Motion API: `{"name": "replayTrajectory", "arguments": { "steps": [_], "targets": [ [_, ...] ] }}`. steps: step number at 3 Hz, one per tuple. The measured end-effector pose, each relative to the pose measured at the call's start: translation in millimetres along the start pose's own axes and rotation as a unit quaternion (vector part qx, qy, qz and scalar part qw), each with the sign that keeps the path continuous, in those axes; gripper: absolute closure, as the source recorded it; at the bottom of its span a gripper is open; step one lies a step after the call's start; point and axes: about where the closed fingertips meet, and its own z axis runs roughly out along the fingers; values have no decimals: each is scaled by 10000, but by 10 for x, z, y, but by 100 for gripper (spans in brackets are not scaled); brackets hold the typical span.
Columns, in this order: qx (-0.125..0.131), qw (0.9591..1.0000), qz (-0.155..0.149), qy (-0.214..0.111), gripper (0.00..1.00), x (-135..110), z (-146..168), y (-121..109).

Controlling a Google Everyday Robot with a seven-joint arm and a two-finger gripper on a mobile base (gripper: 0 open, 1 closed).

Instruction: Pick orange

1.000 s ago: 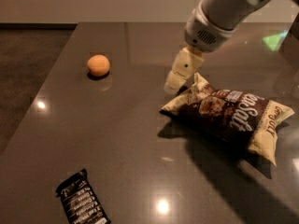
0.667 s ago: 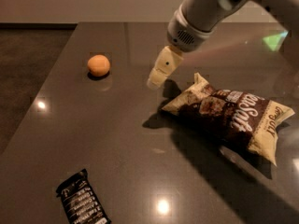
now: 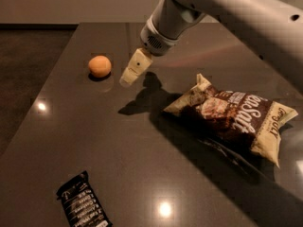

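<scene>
The orange (image 3: 100,66) is a small round fruit on the dark table (image 3: 142,141), at its far left. My gripper (image 3: 132,71) hangs from the grey arm that comes in from the upper right. It is just right of the orange, a short gap away, low over the table. It holds nothing that I can see.
A brown snack bag (image 3: 232,115) lies on the table at the right. A black wrapped candy bar (image 3: 83,206) lies near the front left. The table's left edge runs close to the orange, with dark floor beyond.
The arm has swung left, away from the snack bag and toward the orange. The orange, bag and candy bar have not moved.
</scene>
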Motion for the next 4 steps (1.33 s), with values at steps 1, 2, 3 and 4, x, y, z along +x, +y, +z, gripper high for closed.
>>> {"name": "replayTrajectory", "arguments": {
  "steps": [1,2,3,4],
  "targets": [
    [-105,9998,107,-151,0,-223,252,-2],
    [-160,9996,154,-192,0,-425,487,46],
    [-110,9997,143,-189,0,-663,740,47],
    [-62,9998,149,-143,0,-793,917,7]
  ]
}}
